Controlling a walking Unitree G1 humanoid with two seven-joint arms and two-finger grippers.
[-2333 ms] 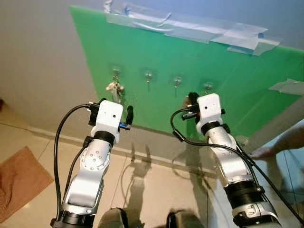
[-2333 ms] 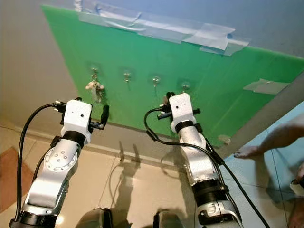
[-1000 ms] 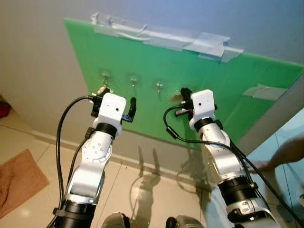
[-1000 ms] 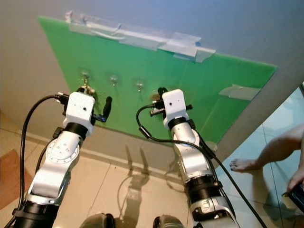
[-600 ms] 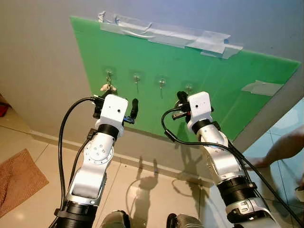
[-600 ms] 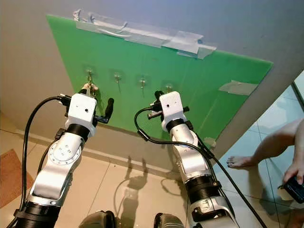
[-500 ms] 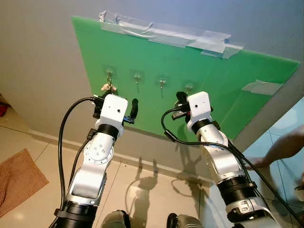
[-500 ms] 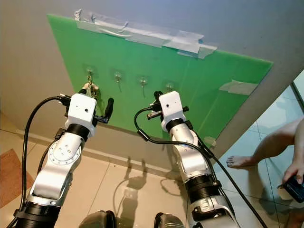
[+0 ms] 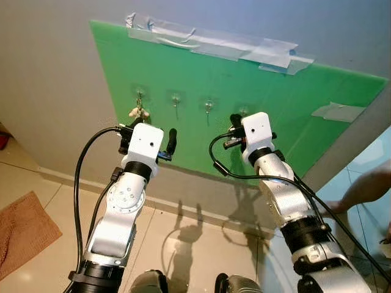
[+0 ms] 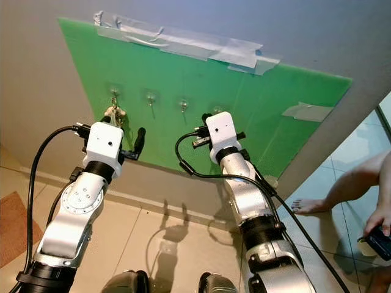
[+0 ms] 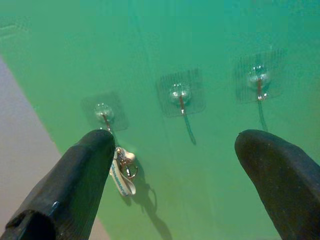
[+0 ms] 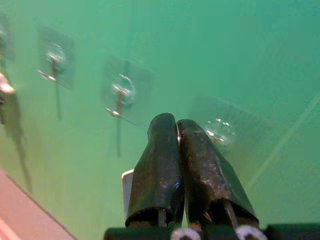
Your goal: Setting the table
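Note:
A green board point(image 9: 293, 116) taped to the grey wall carries a row of clear stick-on hooks. A keyring with a white tag point(image 9: 138, 112) hangs on the leftmost hook point(image 11: 103, 112). My left gripper point(image 11: 175, 137) is open in front of the board, just below that hook and its neighbour point(image 11: 179, 94). My right gripper point(image 12: 175, 122) is shut, its tips right at the rightmost hook point(image 12: 218, 130). A thin bright edge shows between its fingertips point(image 12: 162, 130), and a small white tag point(image 12: 127, 185) hangs beside them.
A person's bare leg and foot point(image 10: 305, 206) stand on the tiles at the right, with a hand holding a phone point(image 10: 379, 229). A brown mat point(image 9: 24, 226) lies on the floor at the left. Grey wall surrounds the board; beige tiles lie below.
My right gripper has risen and reached closer to the rightmost hook. The left gripper has moved too. The view shifted slightly.

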